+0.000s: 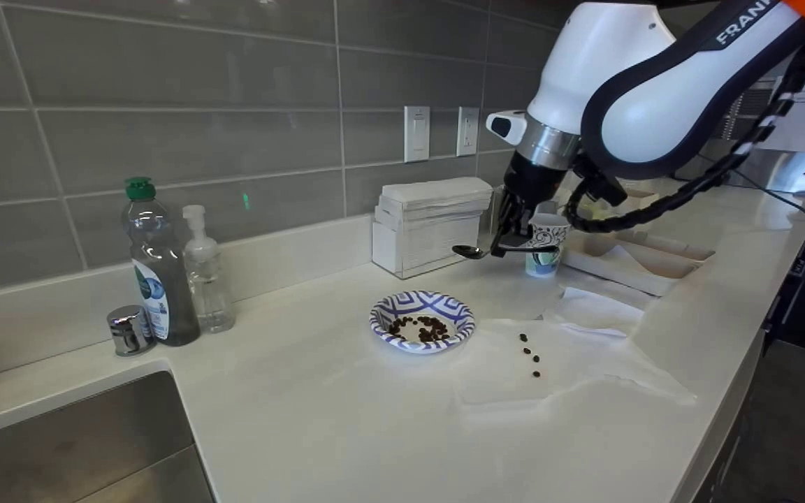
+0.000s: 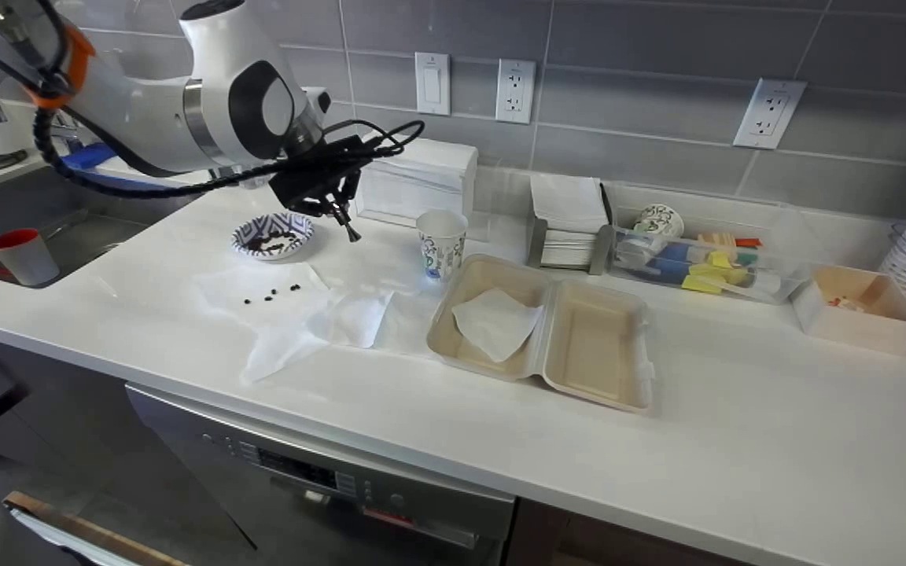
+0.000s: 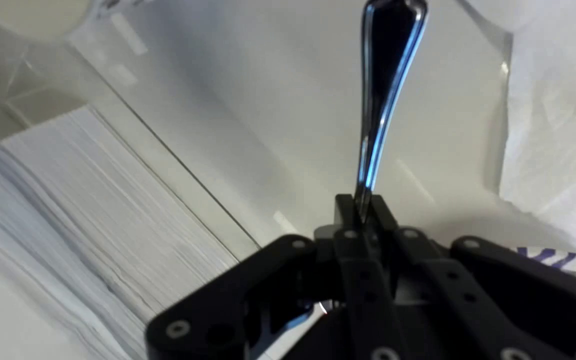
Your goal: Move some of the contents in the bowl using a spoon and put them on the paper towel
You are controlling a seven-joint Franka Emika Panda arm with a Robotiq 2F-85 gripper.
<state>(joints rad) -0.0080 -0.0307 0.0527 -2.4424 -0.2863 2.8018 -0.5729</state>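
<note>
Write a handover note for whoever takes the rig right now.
Gripper: closed on the spoon, holding it above the counter, away from the bowl. Whether the spoon carries anything can't be told.
Bowl: sits on the counter, with many dark bits inside.
Paper towel: spread on the counter beside the bowl.
Done: five bits lie on the paper towel.
Left: "some" may already be met; if more are wanted, probably another scoop from the bowl. The spoon is not yet set down.
</note>
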